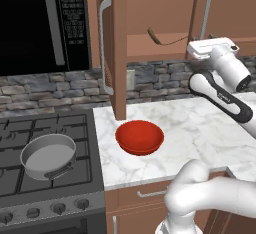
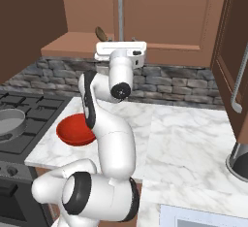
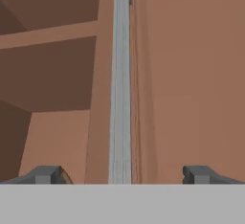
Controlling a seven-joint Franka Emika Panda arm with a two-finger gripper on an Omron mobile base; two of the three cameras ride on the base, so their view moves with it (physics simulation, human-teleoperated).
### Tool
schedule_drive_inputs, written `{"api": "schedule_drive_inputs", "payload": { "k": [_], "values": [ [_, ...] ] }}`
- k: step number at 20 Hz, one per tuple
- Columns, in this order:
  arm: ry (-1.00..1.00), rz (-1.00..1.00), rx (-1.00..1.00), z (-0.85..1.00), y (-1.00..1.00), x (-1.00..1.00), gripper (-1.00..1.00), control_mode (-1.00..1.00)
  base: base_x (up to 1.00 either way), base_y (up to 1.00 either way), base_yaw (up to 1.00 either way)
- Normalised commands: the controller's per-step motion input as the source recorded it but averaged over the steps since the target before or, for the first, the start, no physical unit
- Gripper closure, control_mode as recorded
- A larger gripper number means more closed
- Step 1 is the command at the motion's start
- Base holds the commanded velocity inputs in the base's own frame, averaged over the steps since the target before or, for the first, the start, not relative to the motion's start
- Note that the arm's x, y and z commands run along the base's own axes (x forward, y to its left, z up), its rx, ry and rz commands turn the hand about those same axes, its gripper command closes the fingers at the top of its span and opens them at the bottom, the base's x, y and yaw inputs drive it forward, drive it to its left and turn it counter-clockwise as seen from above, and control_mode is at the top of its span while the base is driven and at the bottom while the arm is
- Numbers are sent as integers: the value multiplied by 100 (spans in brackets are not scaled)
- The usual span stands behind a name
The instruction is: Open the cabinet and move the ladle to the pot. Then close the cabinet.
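Dark grey finger tips are seen at the bottom of the hand view, set far apart, so the claw (image 3: 122,174) is spread wide and nothing is held between them. Straight ahead of the claw, between the two tips, a long silver bar handle (image 3: 120,84) is seen running upright on a closed door of the cabinet (image 3: 191,74), which is reddish-brown wood. Whether the tips touch the handle cannot be told. Just off the left tip, a small brown shape is glimpsed, too little of it to be named.

To the left of the claw, the cabinet's other door (image 1: 114,43) is swung open toward the room, with its own silver handle (image 1: 104,43) on its face. Inside, on the lower shelf (image 1: 155,43), the ladle (image 1: 159,39) is laid, thin and dark brown, with its small scoop at the left and its slender handle stretched toward the claw. In the right base view the scoop is seen just behind the white hand (image 2: 120,49).

Below the claw, a white marble counter (image 1: 200,128) is spread, and on it a red bowl (image 1: 139,137) is set, down and to the left. Farther left still, on a black stove (image 1: 15,143), the pot (image 1: 48,156) is placed, shallow and grey with a pale inside. Above the stove, a black microwave (image 1: 35,23) is mounted beside the open door.
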Motion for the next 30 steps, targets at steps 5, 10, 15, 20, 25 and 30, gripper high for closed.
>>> {"api": "schedule_drive_inputs", "payload": {
  "k": [5, 10, 15, 20, 25, 30],
  "values": [
    [9, 0, 13, 0, -18, 42, -100, -100, 0, 0, 0],
    [4, 0, 13, 0, -15, 26, -100, -100, 0, 0, 0],
    [0, 0, 8, 0, 0, 13, 100, -100, 0, 0, 0],
    [0, 0, 5, -3, 0, 14, 100, -100, 0, 0, 0],
    [0, 0, 2, -7, -29, 3, 100, -100, 0, 0, 0],
    [0, 0, 2, 0, -86, 0, 100, -100, 0, 0, 0]
  ]
}}
